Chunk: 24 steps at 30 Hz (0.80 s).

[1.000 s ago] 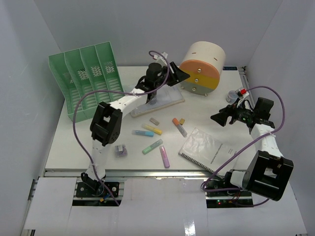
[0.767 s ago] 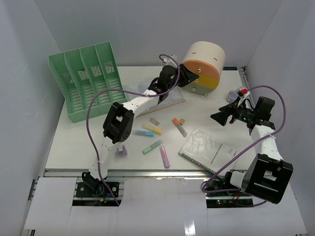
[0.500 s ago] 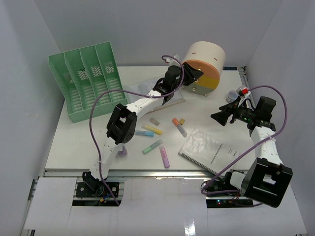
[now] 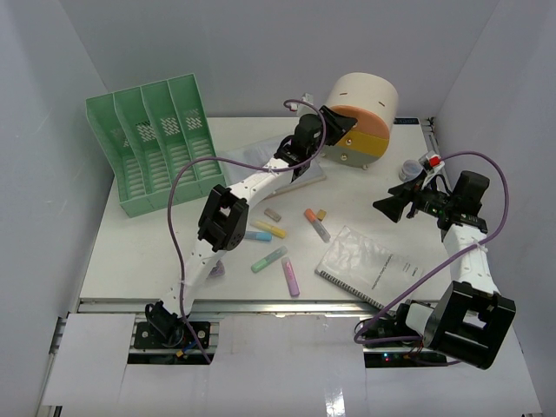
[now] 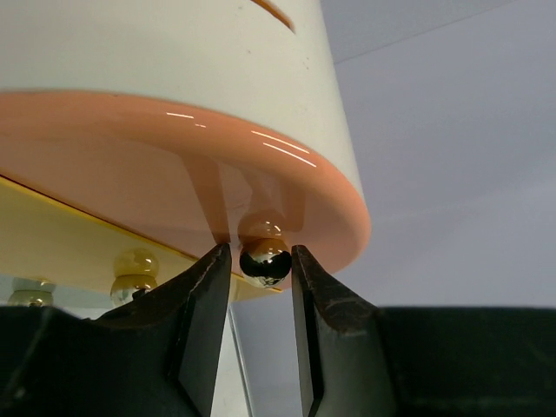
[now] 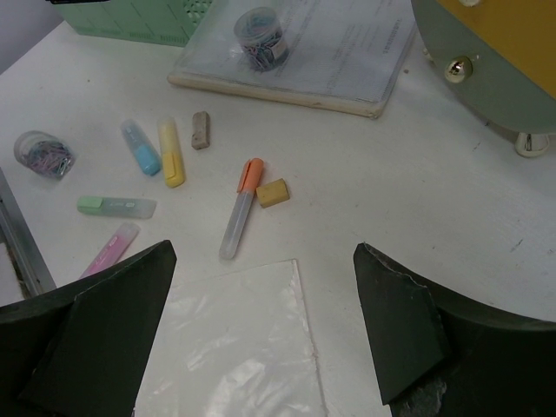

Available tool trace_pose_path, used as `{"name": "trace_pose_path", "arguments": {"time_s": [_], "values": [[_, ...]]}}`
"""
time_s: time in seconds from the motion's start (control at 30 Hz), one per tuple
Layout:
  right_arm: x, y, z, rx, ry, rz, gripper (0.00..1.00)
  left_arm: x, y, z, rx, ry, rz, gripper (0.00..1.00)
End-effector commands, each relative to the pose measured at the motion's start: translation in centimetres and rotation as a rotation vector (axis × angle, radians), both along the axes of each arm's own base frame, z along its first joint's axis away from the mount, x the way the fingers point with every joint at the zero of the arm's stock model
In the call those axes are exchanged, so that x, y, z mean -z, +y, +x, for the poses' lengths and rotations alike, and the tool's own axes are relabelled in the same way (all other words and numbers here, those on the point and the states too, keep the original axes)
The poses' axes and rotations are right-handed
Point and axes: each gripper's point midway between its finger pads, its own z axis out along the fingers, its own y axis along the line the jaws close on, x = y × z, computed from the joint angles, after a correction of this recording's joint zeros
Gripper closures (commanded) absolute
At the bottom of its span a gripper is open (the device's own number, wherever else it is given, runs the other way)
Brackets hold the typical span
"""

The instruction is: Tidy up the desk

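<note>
The desk [image 4: 130,234] is the big white tabletop under everything, with rails along its near edge. It is stiff, heavy and fixed, so nothing here will lift or shift it. Organizing it means handling the small things on it. Highlighters [image 4: 269,258] lie loose in the middle, a notebook [image 4: 369,265] sits to the right, a clipboard [image 6: 295,61] lies further back, and a green file rack [image 4: 152,148] stands at the far left.

The round drawer unit [image 4: 369,100] stands at the back of the desk and looks light enough to slide if pulled hard. Its real handholds are the knobs on its drawers, one of them on the orange drawer [image 5: 174,165]. That knob is small, round and shiny — likely slippery — so it wants a centred pinch and a straight, gentle pull.

The left arm is stretched long across the desk toward the drawer unit, its wrist levelled at the drawer face. The left gripper [image 4: 334,122] is narrowed with one finger on each side of the knob. The finger on the right of the wrist view looks to be touching it and the other sits just beside it, so I cannot tell whether the pinch is made.

The right arm is folded back at the right side of the desk. The right gripper [image 4: 387,207] is spread wide and holds nothing — it hangs above the surface, pointing toward the middle, well apart from the highlighters
</note>
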Motion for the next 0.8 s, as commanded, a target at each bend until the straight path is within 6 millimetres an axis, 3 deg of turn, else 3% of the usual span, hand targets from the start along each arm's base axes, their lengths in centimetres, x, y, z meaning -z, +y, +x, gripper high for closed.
{"name": "trace_pose_path", "arguments": {"time_s": [0.0, 0.17, 0.4, 0.5, 0.63, 0.77], "values": [[-1.2, -0.4, 0.2, 0.009, -0.065, -0.021, 0.11, -1.8, 0.4, 0.2, -0.029, 0.008, -0.027, 0.59], [-1.2, -0.4, 0.2, 0.009, -0.065, -0.021, 0.10, -2.1, 0.5, 0.0, -0.027, 0.003, -0.026, 0.62], [-0.8, -0.6, 0.3, 0.018, -0.059, -0.029, 0.11, -2.7, 0.8, -1.1, 0.004, -0.010, -0.024, 0.83], [-0.5, -0.7, 0.3, 0.021, -0.055, -0.036, 0.11, -3.4, 1.6, -3.0, 0.026, -0.039, -0.005, 0.87], [-0.1, -0.8, 0.4, 0.022, -0.048, -0.040, 0.11, -3.7, 3.1, -6.9, 0.049, -0.082, 0.037, 0.90], [0.3, -1.0, 0.5, 0.030, -0.037, -0.048, 0.11, -3.6, 4.4, -8.9, 0.058, -0.102, 0.043, 0.90]]}}
